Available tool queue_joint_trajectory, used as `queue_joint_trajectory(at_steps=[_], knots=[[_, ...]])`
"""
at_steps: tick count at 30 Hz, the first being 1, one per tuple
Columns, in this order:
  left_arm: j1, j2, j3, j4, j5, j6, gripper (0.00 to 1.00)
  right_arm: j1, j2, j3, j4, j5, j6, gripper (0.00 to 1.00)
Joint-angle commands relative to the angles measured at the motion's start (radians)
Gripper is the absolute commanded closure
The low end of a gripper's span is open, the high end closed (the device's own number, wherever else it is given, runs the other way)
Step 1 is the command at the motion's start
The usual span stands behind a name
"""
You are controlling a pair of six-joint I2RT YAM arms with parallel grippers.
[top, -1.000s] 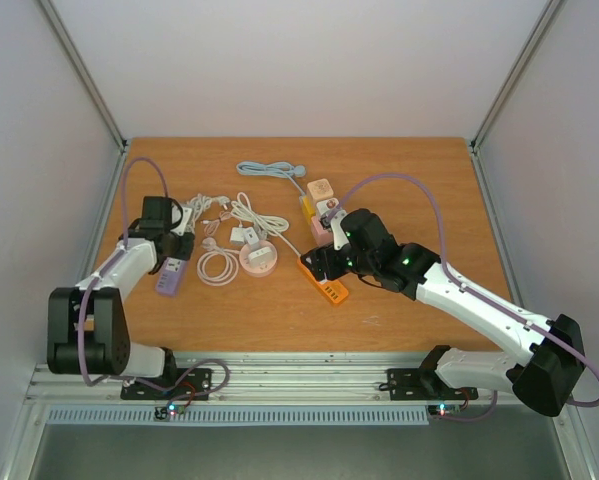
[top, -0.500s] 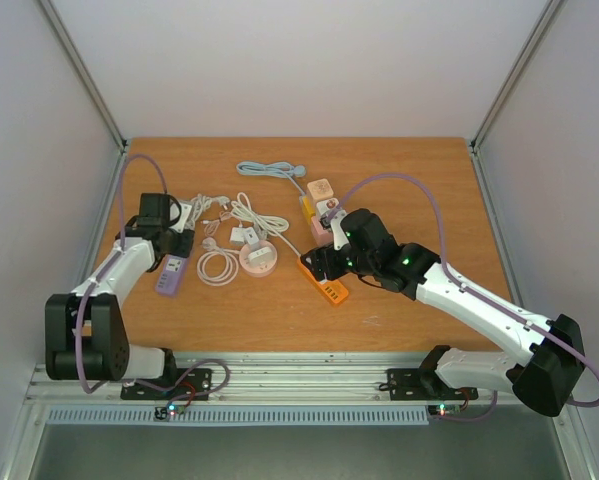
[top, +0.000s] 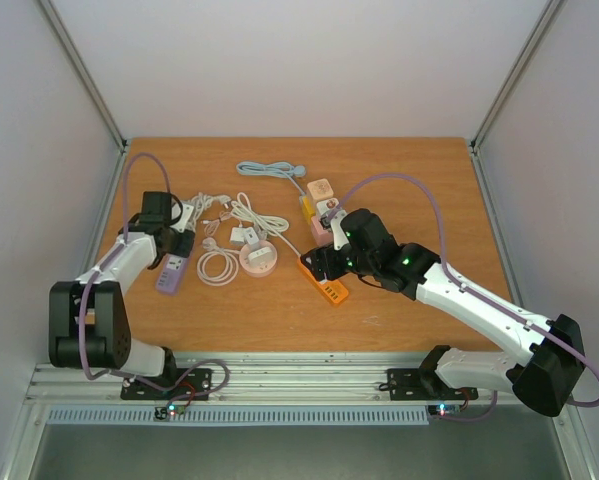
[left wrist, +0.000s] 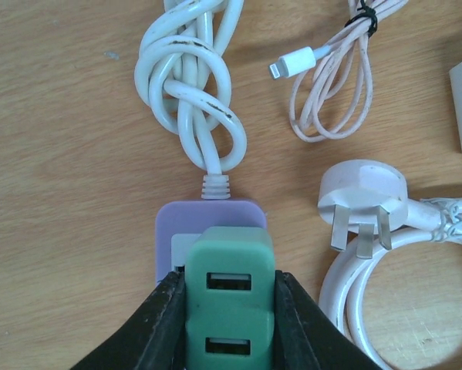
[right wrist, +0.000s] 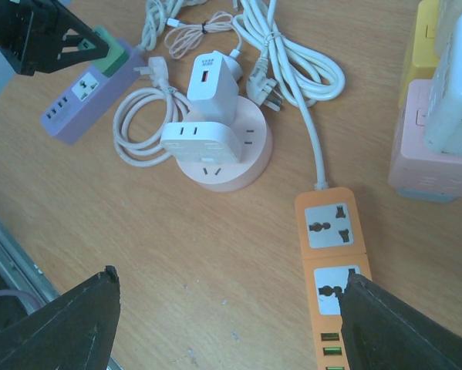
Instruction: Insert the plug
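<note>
Top view: left gripper point(top: 176, 246) is over the purple strip's point(top: 169, 274) far end, clearly the nearer arm. Left wrist: jaws pinch the green plug point(left wrist: 229, 301), standing on the strip's cord end, its length along the strip. Right wrist: right gripper point(right wrist: 229, 308) gapes wide, empty, well apart from the strip.

Overhead view, wrist close-ups looking down (sharing purple strip point(left wrist: 209, 212))

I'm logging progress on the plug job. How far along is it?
Done: the green charger sits over the socket of the purple strip. In hand: the left gripper clamps it there; whether it is fully seated I cannot tell. Left: press it home if needed, then let go. The right gripper hangs open, holding nothing.
</note>
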Motion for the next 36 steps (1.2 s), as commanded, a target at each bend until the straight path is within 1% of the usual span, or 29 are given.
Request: queue_joint_trajectory(at_steps=[1,7,8,9,11,14,15,16,17,18,19,25,28,29,30,31,32,33,34,35,36], knots=[[0.000,0.069,-0.014,-0.040,0.007,0.037,0.97,-0.004,-0.006,0.007,0.000,0.012,-0.009,0.22],[0.000,0.086,-0.012,-0.044,0.011,0.040,0.96,-0.004,-0.011,0.006,0.001,0.015,-0.009,0.22],[0.000,0.077,-0.007,-0.046,0.022,0.038,0.95,-0.003,-0.011,0.006,0.001,0.015,-0.009,0.22],[0.000,0.065,0.003,-0.051,0.042,0.036,0.91,-0.004,-0.012,0.006,0.001,0.015,-0.009,0.22],[0.000,0.030,0.030,-0.066,0.076,0.032,0.74,-0.003,-0.012,0.006,0.000,0.015,-0.008,0.22],[0.001,-0.044,0.070,-0.073,0.097,0.020,0.58,-0.004,-0.013,0.009,-0.004,0.011,-0.004,0.22],[0.000,-0.069,0.085,-0.077,0.099,0.017,0.55,-0.004,-0.015,0.010,-0.006,0.013,-0.001,0.22],[0.001,-0.094,0.098,-0.078,0.095,0.015,0.48,-0.003,-0.017,0.010,-0.005,0.014,0.002,0.22],[0.001,-0.117,0.110,-0.079,0.095,0.009,0.15,-0.003,-0.021,0.011,-0.005,0.014,0.004,0.21],[0.001,-0.138,0.121,-0.078,0.093,0.003,0.02,-0.003,-0.025,0.012,-0.004,0.014,0.006,0.21],[0.001,-0.157,0.129,-0.078,0.092,-0.002,0.01,-0.003,-0.028,0.014,-0.004,0.013,0.008,0.21],[0.001,-0.282,0.146,-0.054,0.098,-0.057,0.01,-0.004,-0.031,0.042,-0.038,0.014,0.028,0.21],[0.002,-0.365,0.155,-0.046,0.074,-0.091,0.01,-0.003,-0.036,0.056,-0.059,0.023,0.038,0.22],[0.001,-0.395,0.155,-0.040,0.040,-0.112,0.01,-0.003,-0.036,0.062,-0.070,0.030,0.044,0.22],[0.001,-0.420,0.159,-0.042,-0.001,-0.169,0.01,-0.004,-0.036,0.068,-0.077,0.036,0.047,0.22],[0.001,-0.440,0.168,-0.053,-0.073,-0.213,0.01,-0.003,-0.034,0.074,-0.084,0.043,0.051,0.22],[0.002,-0.455,0.178,-0.073,-0.154,-0.289,0.01,-0.004,-0.032,0.082,-0.091,0.049,0.056,0.22],[0.003,-0.464,0.195,-0.127,-0.224,-0.392,0.01,-0.003,-0.029,0.092,-0.097,0.055,0.060,0.21],[0.005,-0.471,0.215,-0.182,-0.269,-0.450,0.01,-0.004,-0.025,0.098,-0.102,0.060,0.066,0.22],[0.008,-0.477,0.237,-0.233,-0.283,-0.513,0.01,-0.004,-0.021,0.105,-0.108,0.063,0.072,0.22],[0.013,-0.480,0.257,-0.277,-0.263,-0.542,0.01,-0.003,-0.017,0.113,-0.112,0.067,0.078,0.22]])
